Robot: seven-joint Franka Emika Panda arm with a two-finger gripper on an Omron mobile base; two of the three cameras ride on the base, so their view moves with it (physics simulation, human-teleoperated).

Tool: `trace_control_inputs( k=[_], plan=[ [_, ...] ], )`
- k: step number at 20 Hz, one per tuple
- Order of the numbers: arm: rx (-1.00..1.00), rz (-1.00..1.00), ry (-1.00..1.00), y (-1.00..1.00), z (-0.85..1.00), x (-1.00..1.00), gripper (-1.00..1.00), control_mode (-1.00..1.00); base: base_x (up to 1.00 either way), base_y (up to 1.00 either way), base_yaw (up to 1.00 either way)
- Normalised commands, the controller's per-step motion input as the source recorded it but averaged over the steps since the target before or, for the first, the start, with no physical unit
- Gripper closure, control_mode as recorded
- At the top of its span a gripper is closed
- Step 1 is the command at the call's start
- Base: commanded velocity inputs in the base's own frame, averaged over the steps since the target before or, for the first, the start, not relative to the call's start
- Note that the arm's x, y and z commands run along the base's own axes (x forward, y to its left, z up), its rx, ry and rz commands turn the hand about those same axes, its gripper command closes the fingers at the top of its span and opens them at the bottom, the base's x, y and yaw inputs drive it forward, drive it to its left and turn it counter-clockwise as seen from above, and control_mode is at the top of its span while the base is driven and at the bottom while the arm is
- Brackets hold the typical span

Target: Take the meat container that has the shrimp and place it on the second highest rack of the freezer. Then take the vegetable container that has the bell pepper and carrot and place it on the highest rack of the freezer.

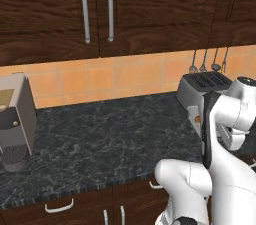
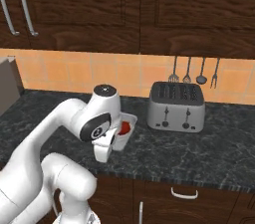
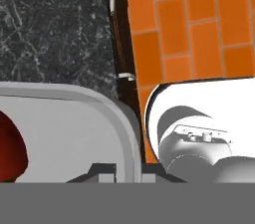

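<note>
Now the fingers (image 3: 121, 170) pinch the rim of the grey container (image 3: 74, 128) holding the bell pepper (image 3: 11, 151).

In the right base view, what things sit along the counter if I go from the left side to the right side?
Grey appliance at the left edge → white tray with the red bell pepper in it → silver toaster.

The arm (image 2: 60, 133) is showing as a chain of smooth, glossy white rounded shells, thick and tubular, swelling into bulbous housings at the joints. Dark grey to black bands are running where the shells meet, and a long dark strip is lining one link (image 1: 207, 129). A round dark cap (image 2: 104, 89) is topping the wrist housing, whose face is carrying a dark oval panel with pale markings. The fingers (image 3: 104, 172) are appearing as small, dark grey, blocky tips.
</note>
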Motion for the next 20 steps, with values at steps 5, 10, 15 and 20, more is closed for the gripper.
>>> trace_control_inputs(
  k=[5,10,15,20],
  plan=[
    [0.00,0.00,-0.03,0.75,0.75,-0.21,1.00,-1.00,0.00,0.00,0.00],
    [0.00,0.00,0.02,0.64,0.58,-0.45,1.00,-1.00,0.00,0.00,0.00],
    [0.00,0.08,0.01,0.49,0.55,-0.44,1.00,-1.00,0.00,0.00,0.00],
    [0.00,0.13,0.00,0.22,0.39,-0.49,1.00,-1.00,0.00,0.00,0.00]
  ],
)
